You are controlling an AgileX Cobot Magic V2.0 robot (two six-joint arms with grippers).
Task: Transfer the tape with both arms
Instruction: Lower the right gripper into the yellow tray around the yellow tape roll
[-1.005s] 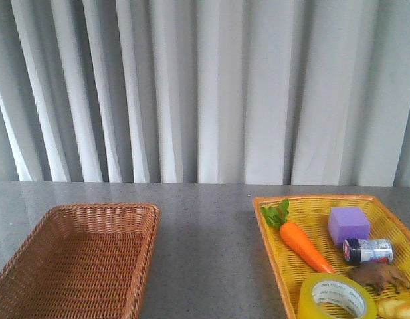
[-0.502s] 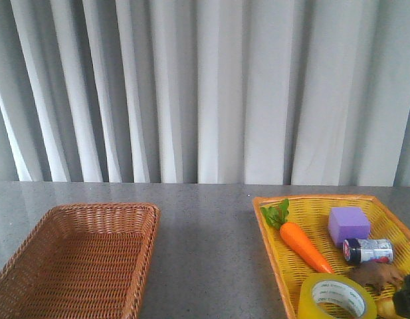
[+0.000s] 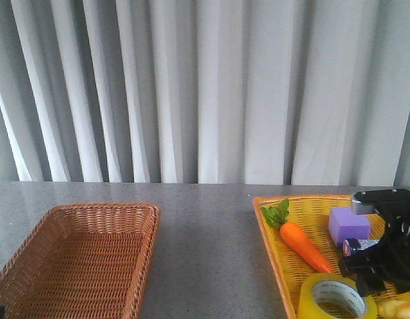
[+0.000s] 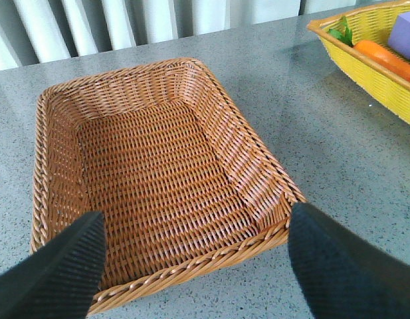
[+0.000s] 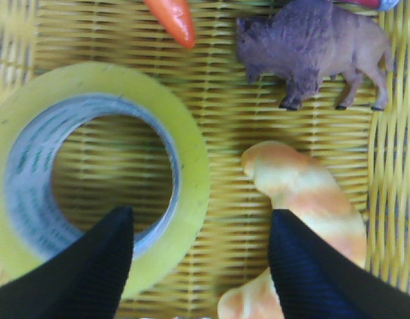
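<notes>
The yellow tape roll (image 3: 337, 298) with a white printed core lies flat at the near end of the yellow tray (image 3: 271, 229). My right arm (image 3: 385, 249) hangs over the tray just right of the roll. In the right wrist view my right gripper (image 5: 201, 266) is open, one finger over the roll's core edge, the other over a bread piece, with the tape's wall (image 5: 191, 179) between them. My left gripper (image 4: 198, 266) is open and empty above the near rim of the brown wicker basket (image 4: 158, 159).
The tray also holds a carrot (image 3: 304, 244), a purple block (image 3: 348, 224), a partly hidden small bottle (image 3: 354, 245), a brown bison toy (image 5: 311, 50) and a bread piece (image 5: 304, 199). The brown basket (image 3: 78, 259) sits at the left. Curtains hang behind the table.
My right arm has come into the front view from the lower right and now stands over the tray, covering the bottle and bison. The tape has not moved.
</notes>
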